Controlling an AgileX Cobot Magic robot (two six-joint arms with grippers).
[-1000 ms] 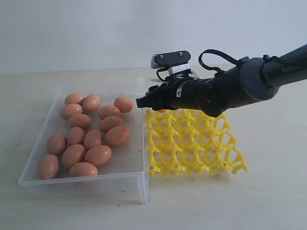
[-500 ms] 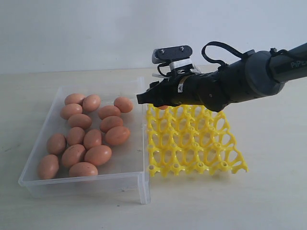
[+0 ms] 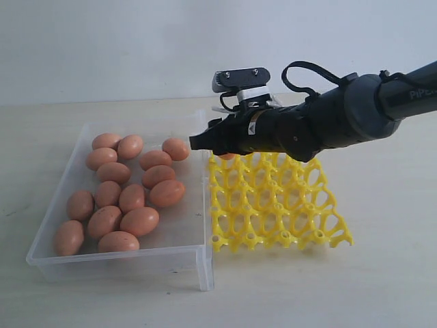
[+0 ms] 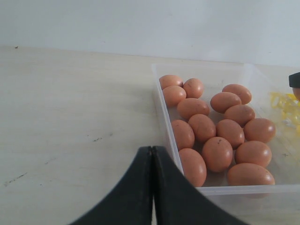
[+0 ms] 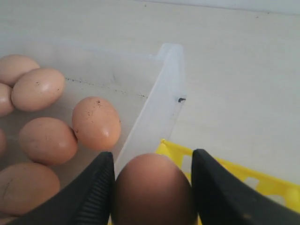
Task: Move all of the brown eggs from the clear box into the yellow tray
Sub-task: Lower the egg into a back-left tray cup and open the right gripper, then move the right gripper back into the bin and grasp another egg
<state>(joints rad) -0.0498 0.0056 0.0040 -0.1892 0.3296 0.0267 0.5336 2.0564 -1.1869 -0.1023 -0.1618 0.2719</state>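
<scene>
right gripper point(image 5: 152, 164) grips a brown egg point(image 5: 152, 194) over the yellow tray point(image 5: 276, 187).

My right arm is a thick matte-black tube point(image 3: 403, 89) at the upper right of the frame, with white lettering point(image 3: 422, 94) and a rounded dark-grey joint housing point(image 3: 355, 113). A thin black cable loop point(image 3: 311, 70) arches above it. A small grey camera box point(image 3: 240, 78) with 2 screws sits on a white bracket point(image 3: 254, 98). My right pincer point(image 5: 152, 159) has black fingers point(image 5: 91, 197) with ribbed inner faces. My left pincer point(image 4: 152, 154), at bottom centre, is 2 smooth black tapered blades.
</scene>
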